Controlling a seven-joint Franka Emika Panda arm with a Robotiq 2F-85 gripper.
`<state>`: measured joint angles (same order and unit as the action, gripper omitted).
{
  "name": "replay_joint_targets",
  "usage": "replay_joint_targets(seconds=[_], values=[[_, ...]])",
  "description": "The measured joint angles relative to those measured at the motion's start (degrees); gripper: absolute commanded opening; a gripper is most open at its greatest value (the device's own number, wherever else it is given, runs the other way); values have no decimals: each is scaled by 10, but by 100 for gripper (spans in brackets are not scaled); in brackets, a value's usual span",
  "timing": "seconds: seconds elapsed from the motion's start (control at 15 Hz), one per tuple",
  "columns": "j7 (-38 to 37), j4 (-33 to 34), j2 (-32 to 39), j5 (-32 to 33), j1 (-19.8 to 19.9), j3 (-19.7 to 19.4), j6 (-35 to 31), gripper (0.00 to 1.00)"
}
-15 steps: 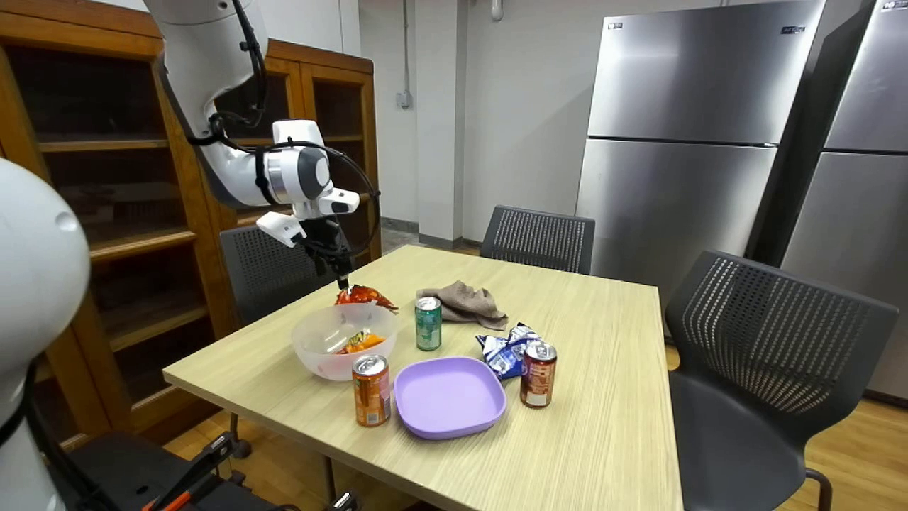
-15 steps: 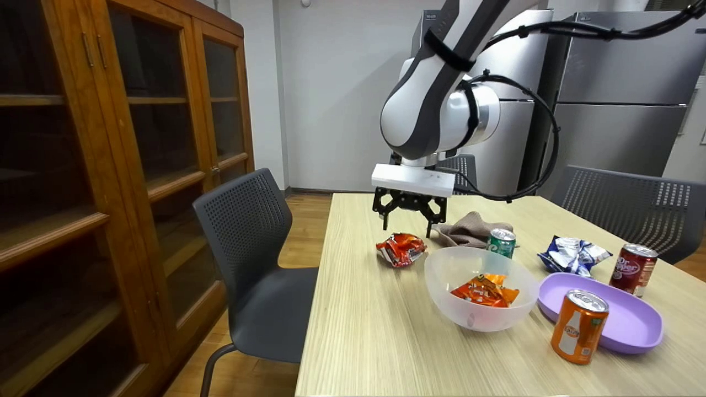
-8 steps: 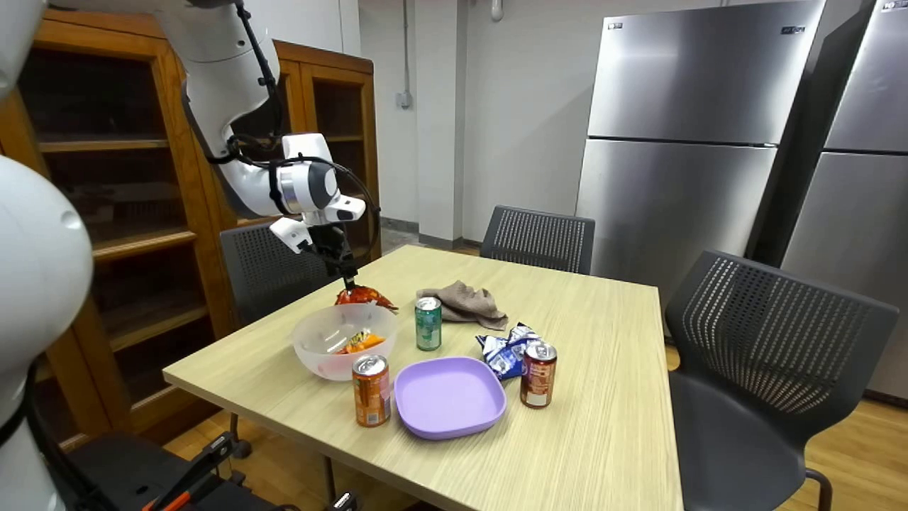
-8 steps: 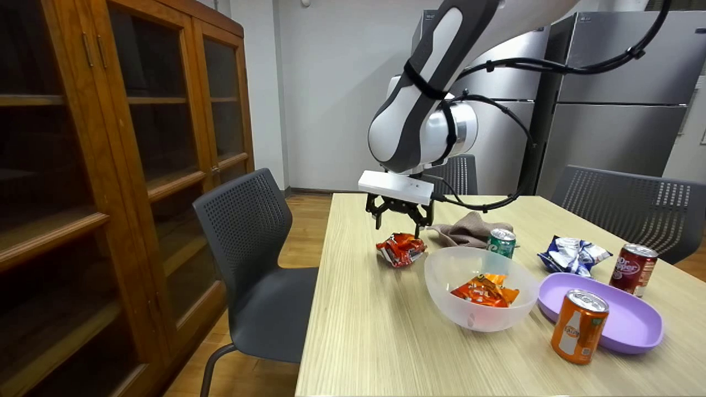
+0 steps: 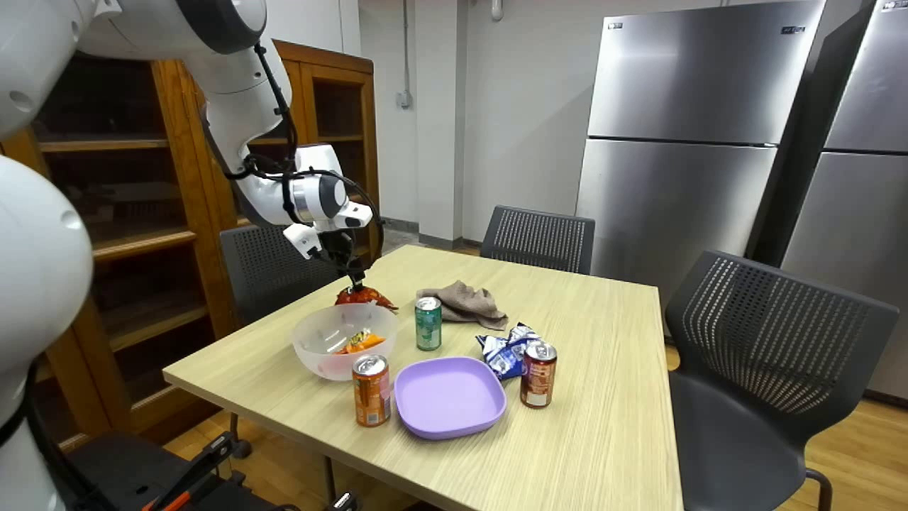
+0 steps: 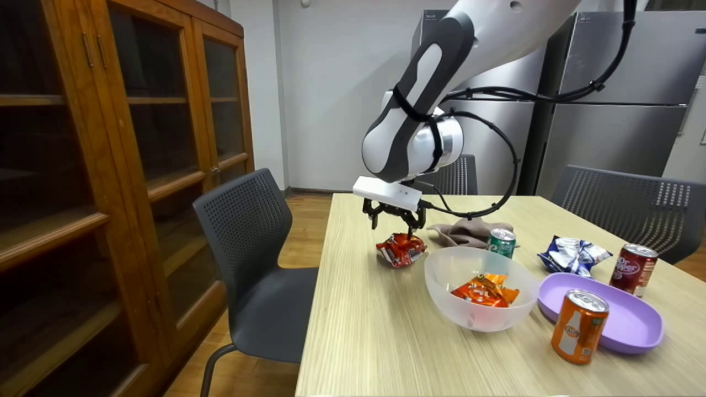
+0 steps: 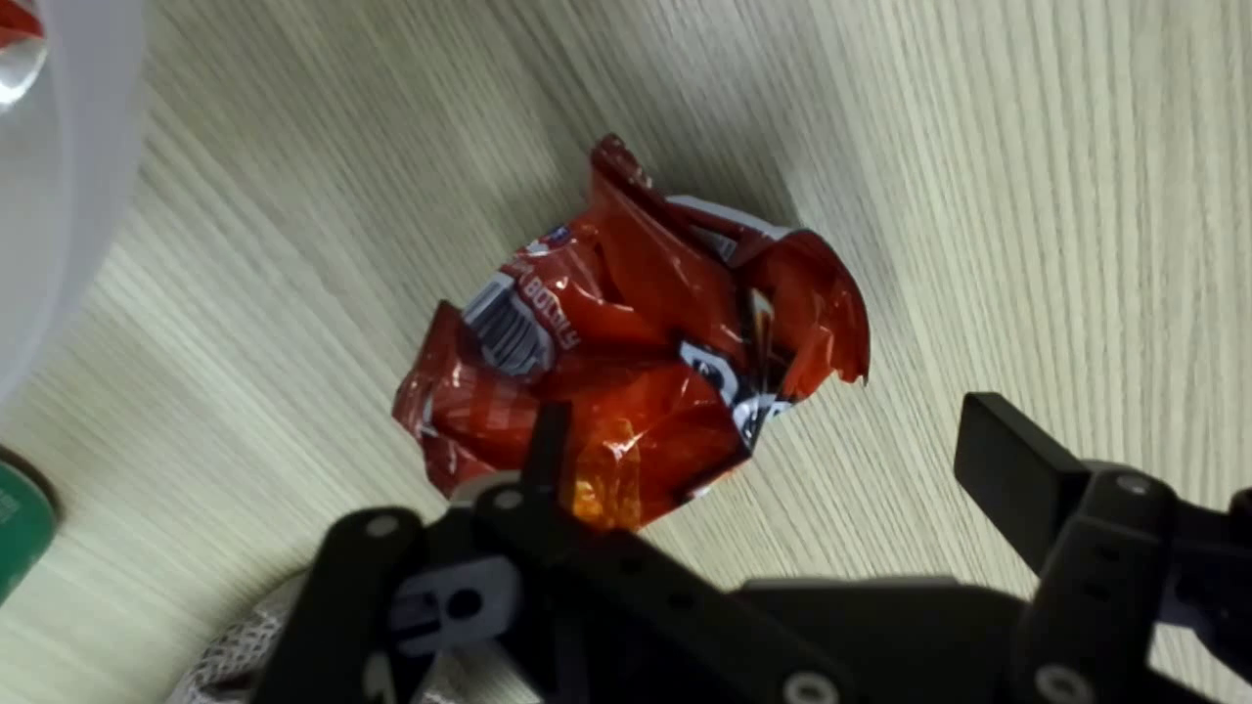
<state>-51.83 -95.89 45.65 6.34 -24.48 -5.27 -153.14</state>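
Crumpled and glossy, barcode showing, one red wrapper (image 7: 636, 332) lies on the worktop (image 5: 589, 326) beneath one side of my wide-spread end effector (image 7: 768, 420), contact unclear. Nearby: three cans (image 5: 372, 394), one bowl (image 6: 477, 318) holding one orange wrapper (image 6: 485, 290), one blue packet (image 6: 573, 255), one purple plate (image 5: 450, 397), one brown cloth (image 5: 464, 305).

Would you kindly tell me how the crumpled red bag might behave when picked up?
The red bag will probably feel light and floppy, judging by its thin, creased film. Its shiny surface may be slippery. Its crumpled, irregular shape seems unlikely to roll.
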Motion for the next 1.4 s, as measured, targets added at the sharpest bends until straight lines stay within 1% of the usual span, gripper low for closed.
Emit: replay_joint_targets(seconds=[0.07, 0.13, 0.2, 0.27, 0.33, 0.6, 0.73, 0.8, 0.87, 1.4], values=[[0, 10, 8, -1, 0, -1, 0, 100], [0, 19, 15, -3, 0, -1, 1, 75], [0, 28, 21, -4, 0, -2, 2, 72], [0, 36, 28, -4, 0, -2, 3, 66], [0, 44, 34, -5, 0, -2, 4, 56], [0, 65, 49, -7, 0, -4, 7, 27], [0, 71, 51, -7, 0, -5, 7, 10], [0, 72, 52, -7, 0, -6, 7, 3], [0, 73, 52, -7, 0, -6, 7, 0], [0, 74, 52, -7, -1, -7, 6, 0]])
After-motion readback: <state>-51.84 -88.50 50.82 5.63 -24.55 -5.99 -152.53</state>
